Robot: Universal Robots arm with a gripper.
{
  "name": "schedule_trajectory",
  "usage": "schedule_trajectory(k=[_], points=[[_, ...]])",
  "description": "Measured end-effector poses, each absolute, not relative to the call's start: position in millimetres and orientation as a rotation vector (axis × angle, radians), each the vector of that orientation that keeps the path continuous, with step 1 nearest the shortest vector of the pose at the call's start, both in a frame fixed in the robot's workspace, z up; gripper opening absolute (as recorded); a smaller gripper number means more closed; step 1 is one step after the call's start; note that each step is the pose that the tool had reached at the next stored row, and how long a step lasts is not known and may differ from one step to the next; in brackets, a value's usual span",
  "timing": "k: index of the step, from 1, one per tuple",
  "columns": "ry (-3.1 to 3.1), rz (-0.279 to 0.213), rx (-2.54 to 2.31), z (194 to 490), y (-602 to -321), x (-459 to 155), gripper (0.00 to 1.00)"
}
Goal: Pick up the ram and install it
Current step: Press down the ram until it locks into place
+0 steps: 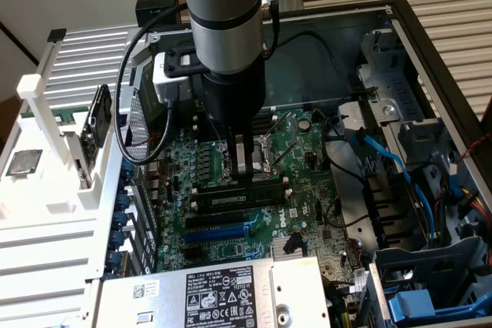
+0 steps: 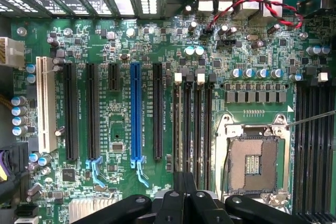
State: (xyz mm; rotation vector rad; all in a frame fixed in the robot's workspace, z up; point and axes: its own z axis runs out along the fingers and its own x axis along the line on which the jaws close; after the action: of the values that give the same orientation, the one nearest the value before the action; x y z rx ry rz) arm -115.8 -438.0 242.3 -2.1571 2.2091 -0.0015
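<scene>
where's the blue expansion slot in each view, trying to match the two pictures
Exterior view: the blue expansion slot lies low in the picture, just above the labelled metal box.
Wrist view: the blue expansion slot runs among parallel black slots.
Shared landmark: the processor socket, a few slots away from the blue one in both views.

this looks to me like a robotics lab bench set up for computer assembly. an open desktop pc case [image 1: 430, 44] lies on its side, its green motherboard [image 1: 231, 220] bare and blue cables [image 1: 388, 163] loose inside. a grey robot arm [image 1: 227, 21] hangs over the board, and a white plastic rack [image 1: 46, 113] beside the case carries a processor chip [image 1: 23, 161].
</scene>
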Motion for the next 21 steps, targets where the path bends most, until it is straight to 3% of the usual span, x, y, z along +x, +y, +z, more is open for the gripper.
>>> schedule_trajectory(k=[21], points=[[2.24, 0.001, -2.187, 240.0, -431.2, -113.0, 0.11]])
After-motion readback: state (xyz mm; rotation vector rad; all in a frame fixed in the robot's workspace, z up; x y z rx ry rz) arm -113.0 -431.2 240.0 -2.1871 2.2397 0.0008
